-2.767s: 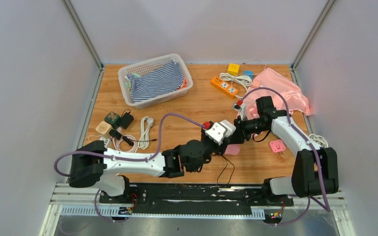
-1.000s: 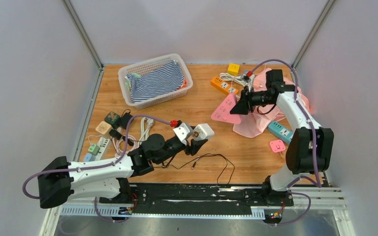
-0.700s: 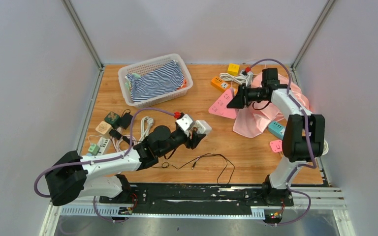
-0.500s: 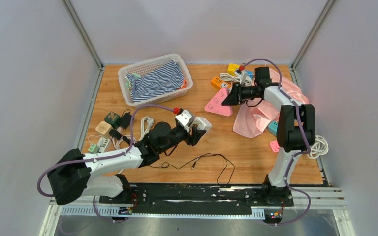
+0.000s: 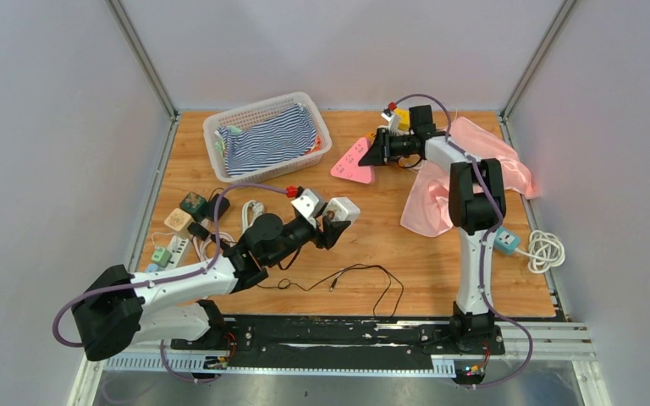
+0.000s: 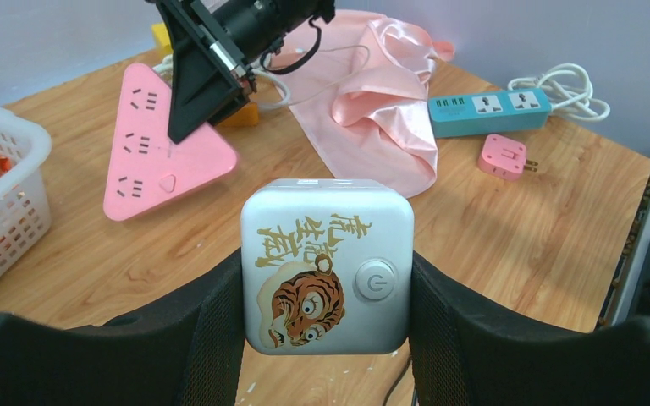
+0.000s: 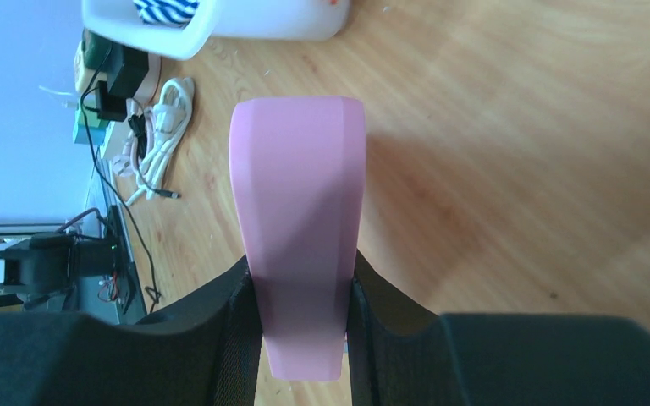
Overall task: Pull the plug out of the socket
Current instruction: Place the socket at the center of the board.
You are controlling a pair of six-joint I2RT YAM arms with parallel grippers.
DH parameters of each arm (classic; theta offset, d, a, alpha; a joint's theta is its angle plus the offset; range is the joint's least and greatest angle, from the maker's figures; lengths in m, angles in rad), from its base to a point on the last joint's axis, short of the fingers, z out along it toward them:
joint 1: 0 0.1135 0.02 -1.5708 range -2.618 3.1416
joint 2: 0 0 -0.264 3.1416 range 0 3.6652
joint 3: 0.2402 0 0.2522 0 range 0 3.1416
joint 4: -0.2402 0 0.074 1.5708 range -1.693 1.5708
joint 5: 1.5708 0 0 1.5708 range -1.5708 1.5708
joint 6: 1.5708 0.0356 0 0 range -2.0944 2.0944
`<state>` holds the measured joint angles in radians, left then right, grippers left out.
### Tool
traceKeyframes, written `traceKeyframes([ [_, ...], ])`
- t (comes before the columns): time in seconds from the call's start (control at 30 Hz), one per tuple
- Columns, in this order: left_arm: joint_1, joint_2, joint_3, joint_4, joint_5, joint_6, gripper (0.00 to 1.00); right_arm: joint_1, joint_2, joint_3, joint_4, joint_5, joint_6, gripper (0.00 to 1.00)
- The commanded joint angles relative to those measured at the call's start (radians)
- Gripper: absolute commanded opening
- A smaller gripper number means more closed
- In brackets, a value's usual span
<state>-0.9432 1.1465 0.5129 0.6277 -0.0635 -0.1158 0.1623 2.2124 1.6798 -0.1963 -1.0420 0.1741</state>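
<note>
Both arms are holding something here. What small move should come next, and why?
Probably lower the right gripper and set the pink socket down: the white tiger cube, clamped in the left gripper, is already clear of it.

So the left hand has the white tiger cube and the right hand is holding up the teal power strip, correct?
Not quite. The left hand does grip the white tiger cube, but the right hand is holding up the pink triangular socket, not the teal power strip, which lies beside the pink cloth. The left wrist view shows both.
</note>
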Motion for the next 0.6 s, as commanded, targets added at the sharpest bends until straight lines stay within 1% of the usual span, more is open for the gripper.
traceKeyframes([
  [0.0,0.009,-0.032,-0.023,0.082,-0.008,0.010,0.00,0.036,0.079,0.112,0.006,0.017,0.074,0.12],
  [0.2,0.009,-0.038,-0.029,0.083,0.010,0.018,0.00,0.066,0.150,0.202,-0.023,0.066,0.073,0.38],
  [0.33,0.009,-0.051,-0.037,0.084,0.011,0.018,0.00,0.077,0.175,0.251,-0.083,0.133,0.034,0.55],
  [0.47,0.009,-0.050,-0.039,0.084,0.019,0.016,0.00,0.077,0.162,0.262,-0.145,0.202,-0.034,0.66],
  [0.57,0.009,-0.055,-0.042,0.084,0.019,0.013,0.00,0.074,0.136,0.253,-0.172,0.238,-0.072,0.68],
])
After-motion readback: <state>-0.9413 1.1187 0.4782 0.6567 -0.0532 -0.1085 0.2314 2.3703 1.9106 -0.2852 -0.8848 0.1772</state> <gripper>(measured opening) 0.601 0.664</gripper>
